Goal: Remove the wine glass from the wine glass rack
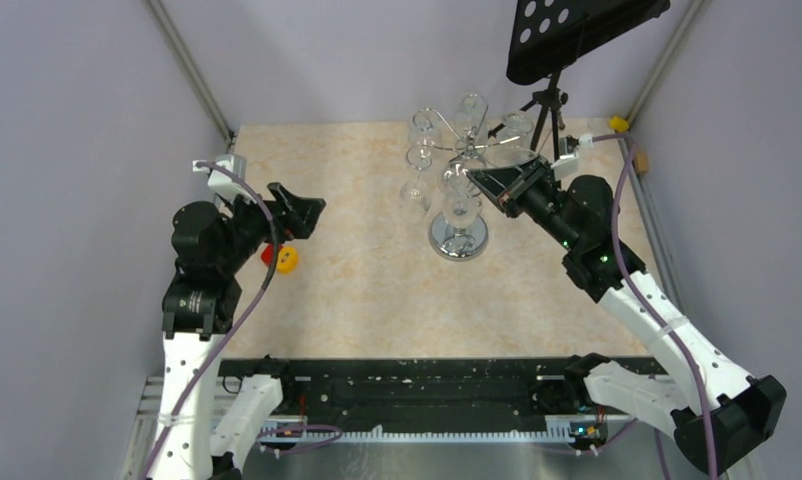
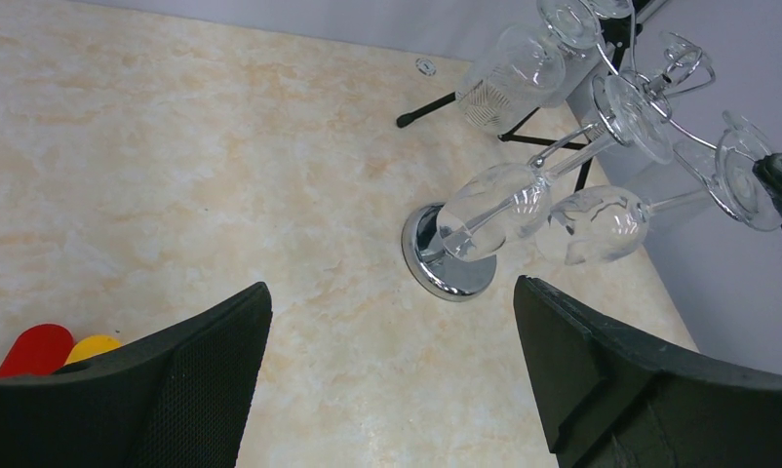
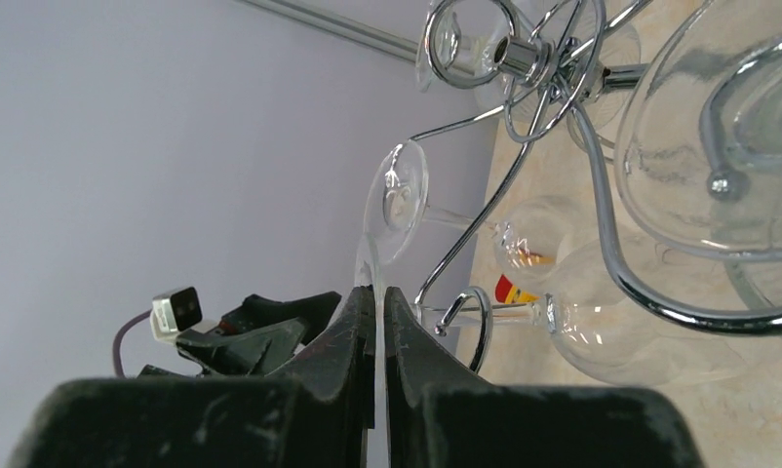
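Over beige table (image 1: 357, 300) (grey walls (image 1: 77, 100)), right hand (image 3: 377, 292) pinches wine glass (image 3: 602, 336), left hand (image 2: 392, 290) gapes.

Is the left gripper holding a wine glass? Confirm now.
No, the left gripper is open and empty, well short of the wine glass rack.

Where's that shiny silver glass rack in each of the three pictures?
Top external: rack at upper middle.
Left wrist: rack at upper right.
Right wrist: rack fills the top right, close up.
Shared landmark: the red-and-yellow object on the table.
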You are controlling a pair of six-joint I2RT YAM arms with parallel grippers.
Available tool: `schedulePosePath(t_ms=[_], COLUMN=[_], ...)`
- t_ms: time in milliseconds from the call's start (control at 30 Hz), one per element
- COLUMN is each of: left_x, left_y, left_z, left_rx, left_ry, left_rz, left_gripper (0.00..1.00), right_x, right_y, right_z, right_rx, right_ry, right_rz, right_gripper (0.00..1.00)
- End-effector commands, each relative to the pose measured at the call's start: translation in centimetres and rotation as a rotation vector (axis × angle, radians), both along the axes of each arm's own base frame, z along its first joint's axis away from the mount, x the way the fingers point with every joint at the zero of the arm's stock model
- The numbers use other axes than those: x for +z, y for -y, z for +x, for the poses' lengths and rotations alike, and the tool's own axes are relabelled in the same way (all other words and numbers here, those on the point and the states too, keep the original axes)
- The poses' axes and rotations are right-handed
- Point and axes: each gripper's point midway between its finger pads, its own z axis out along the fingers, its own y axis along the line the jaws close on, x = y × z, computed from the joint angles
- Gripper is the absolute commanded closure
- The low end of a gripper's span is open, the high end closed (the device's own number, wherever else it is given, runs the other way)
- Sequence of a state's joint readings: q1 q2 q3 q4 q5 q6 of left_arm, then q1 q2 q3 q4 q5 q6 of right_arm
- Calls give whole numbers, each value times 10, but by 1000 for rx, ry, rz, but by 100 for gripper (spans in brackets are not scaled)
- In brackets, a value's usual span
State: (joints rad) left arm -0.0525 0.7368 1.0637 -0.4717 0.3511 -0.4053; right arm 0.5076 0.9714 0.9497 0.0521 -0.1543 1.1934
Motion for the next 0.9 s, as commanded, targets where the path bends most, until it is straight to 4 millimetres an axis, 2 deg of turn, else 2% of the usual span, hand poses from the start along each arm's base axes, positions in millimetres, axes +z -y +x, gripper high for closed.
schedulePosePath(t_ms=[0, 100, 200, 433, 600, 767, 867], left_x=[17, 21, 21, 20, 21, 20, 18], left_y=[15, 26, 29, 34, 28, 12, 9], left_z=[-5, -12, -15, -16, -11, 0, 3], left_rx=[-103, -178, -199, -240, -192, -74, -51], left_ry=[64, 94, 107, 113, 105, 73, 62], left_rz=[-7, -14, -12, -15, -25, -27, -34], left_gripper=[3, 3, 3, 4, 4, 4, 4], right_x=[53, 56, 54, 52, 57, 56, 56], right_y=[8, 12, 16, 42, 56, 56, 60], right_z=[4, 12, 18, 25, 19, 7, -2], right_rx=[-63, -105, -144, -288, -338, -305, -297], right_ry=[166, 177, 154, 116, 119, 97, 91], right_rz=[71, 70, 62, 107, 146, 170, 174], right_gripper=[100, 100, 100, 100, 100, 100, 100])
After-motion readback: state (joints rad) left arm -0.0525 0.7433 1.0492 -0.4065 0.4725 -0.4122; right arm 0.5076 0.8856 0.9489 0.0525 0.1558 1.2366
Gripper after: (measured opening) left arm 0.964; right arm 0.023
